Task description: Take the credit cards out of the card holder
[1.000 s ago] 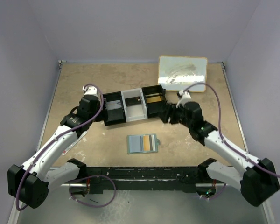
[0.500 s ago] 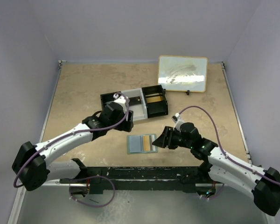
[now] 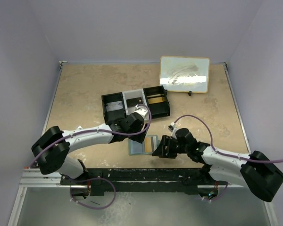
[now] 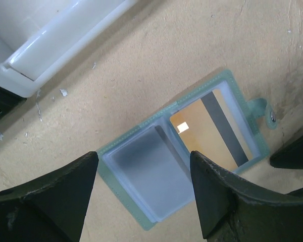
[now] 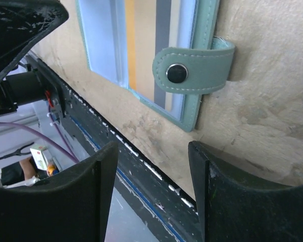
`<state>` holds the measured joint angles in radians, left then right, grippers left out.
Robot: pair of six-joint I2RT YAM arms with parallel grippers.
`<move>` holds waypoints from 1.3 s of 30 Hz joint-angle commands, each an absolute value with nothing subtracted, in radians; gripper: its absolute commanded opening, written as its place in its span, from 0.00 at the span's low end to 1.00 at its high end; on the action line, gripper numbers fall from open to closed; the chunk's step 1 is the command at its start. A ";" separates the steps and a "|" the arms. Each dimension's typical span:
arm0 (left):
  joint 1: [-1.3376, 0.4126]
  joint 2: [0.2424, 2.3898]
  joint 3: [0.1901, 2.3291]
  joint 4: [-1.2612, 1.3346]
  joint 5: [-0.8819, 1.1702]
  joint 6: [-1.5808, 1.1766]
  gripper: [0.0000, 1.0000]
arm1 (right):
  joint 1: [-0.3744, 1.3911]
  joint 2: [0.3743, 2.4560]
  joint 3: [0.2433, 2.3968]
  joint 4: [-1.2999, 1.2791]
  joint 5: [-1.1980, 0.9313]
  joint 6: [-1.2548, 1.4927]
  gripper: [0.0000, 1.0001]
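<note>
The card holder (image 4: 141,212) lies open and flat on the table, grey-green at the rim and light blue inside. An orange-tan credit card (image 4: 204,133) with a grey stripe sits in its right pocket. The left pocket (image 4: 146,176) looks frosted grey; what it holds I cannot tell. My left gripper (image 4: 144,157) hangs open just above that left half. My right gripper (image 5: 151,146) is open beside the holder's snap strap (image 5: 192,70), close to the table's near edge. From above, the card holder (image 3: 144,147) shows between the left gripper (image 3: 139,136) and the right gripper (image 3: 159,149).
The black-and-white three-compartment tray (image 3: 134,103) stands just behind the card holder, its white wall (image 4: 50,45) close to my left gripper. A framed white board (image 3: 185,74) leans at the back right. The black front rail (image 5: 141,166) runs just in front of the right gripper.
Both arms have swung back from the tray towards the near edge. The left gripper now hovers over the card holder and the right one sits at its strap side.
</note>
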<state>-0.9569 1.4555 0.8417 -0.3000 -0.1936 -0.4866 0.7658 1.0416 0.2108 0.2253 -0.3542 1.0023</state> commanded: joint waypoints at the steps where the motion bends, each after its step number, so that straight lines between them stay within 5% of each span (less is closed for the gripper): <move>1: -0.957 1.497 0.897 -0.242 -0.213 -0.455 0.71 | 0.774 1.085 0.192 0.359 -0.386 1.035 0.62; 13: -0.956 1.618 0.885 -0.210 -0.191 -0.459 0.72 | 0.775 1.186 0.193 0.369 -0.268 1.118 0.63; 30: -0.969 1.353 0.585 -0.049 -0.064 -0.697 0.72 | 0.772 1.427 0.391 0.275 -0.171 1.105 0.67; 39: -1.142 1.303 0.451 0.125 -0.156 -0.918 0.71 | 0.772 1.503 0.590 0.104 -0.088 0.914 0.66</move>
<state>-1.0439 1.3029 0.4915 0.0116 -0.1635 -0.7547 0.7712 1.4548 0.5308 0.2684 -0.1974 1.0470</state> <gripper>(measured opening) 0.712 0.660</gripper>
